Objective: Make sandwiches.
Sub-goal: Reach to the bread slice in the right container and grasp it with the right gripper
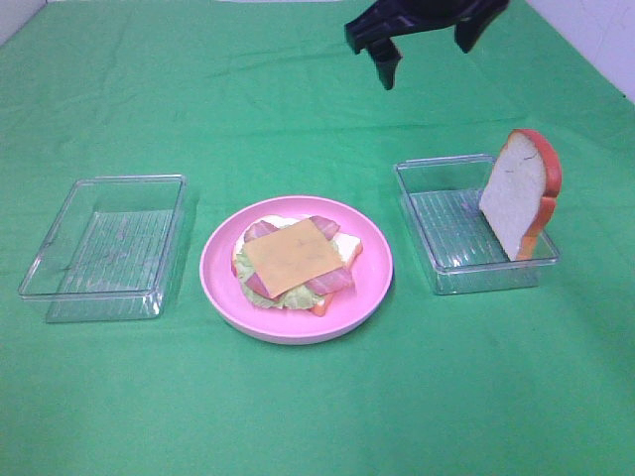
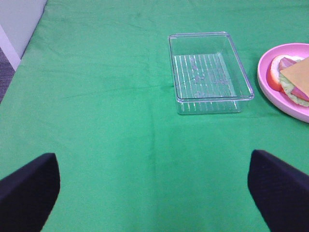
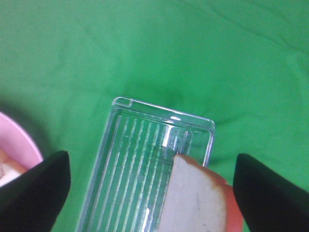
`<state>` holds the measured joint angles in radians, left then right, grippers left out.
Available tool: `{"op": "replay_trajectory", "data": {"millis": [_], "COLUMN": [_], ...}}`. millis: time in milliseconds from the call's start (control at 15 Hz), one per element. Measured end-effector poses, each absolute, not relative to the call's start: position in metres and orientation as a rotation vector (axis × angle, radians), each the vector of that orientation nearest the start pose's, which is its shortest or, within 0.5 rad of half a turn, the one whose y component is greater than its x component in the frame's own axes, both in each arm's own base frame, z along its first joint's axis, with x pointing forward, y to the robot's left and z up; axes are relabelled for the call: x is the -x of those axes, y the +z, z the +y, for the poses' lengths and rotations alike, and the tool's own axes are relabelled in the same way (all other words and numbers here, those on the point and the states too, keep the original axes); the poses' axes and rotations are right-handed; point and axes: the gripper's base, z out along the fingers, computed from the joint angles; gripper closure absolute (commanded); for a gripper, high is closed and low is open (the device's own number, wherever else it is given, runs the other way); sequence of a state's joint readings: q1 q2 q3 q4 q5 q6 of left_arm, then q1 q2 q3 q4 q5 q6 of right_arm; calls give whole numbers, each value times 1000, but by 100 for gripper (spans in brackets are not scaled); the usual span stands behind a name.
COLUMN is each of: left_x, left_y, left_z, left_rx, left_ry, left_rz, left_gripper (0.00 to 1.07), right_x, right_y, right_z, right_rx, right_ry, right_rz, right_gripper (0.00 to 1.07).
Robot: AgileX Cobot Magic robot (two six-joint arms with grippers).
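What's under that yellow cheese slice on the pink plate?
Under the cheese lie pink bacon strips, then green lettuce, then a bread slice on the plate. The cheese hides the middle of the stack.

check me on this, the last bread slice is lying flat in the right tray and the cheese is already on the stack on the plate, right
Not quite: the bread slice stands upright, leaning against the right tray wall, as the exterior high view shows. The cheese is indeed on the stack on the plate.

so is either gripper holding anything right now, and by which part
Nothing is held. The right gripper is open above the bread slice leaning in its tray; the left gripper is open over bare cloth.
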<state>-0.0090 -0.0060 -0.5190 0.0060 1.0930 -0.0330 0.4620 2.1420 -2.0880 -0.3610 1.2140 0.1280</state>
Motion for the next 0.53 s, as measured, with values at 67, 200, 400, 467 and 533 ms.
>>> {"op": "replay_trajectory", "data": {"millis": [67,200,400,467,533], "left_x": [9,9,9,9,9], "left_y": [280,280,280,280,280], "left_z": [1,1,1,1,1], "left_rx": [25,25,25,25,25], "left_ry": [-19,-19,-19,-19,-19], "left_rz": [2051,2051,2051,2051,2051], "left_gripper": [6,6,6,6,6], "right_x": [-443,-454,-459,-460,-459], "right_y": [290,288,278,271,264], "right_z": [158,120,86,77,68], "right_rx": [468,373,289,265,245], "right_ry": [-278,-198,-159,-164,-173], "right_rz": [2636,2689,2747,2776,2806], "right_gripper": [19,19,19,19,19]}}
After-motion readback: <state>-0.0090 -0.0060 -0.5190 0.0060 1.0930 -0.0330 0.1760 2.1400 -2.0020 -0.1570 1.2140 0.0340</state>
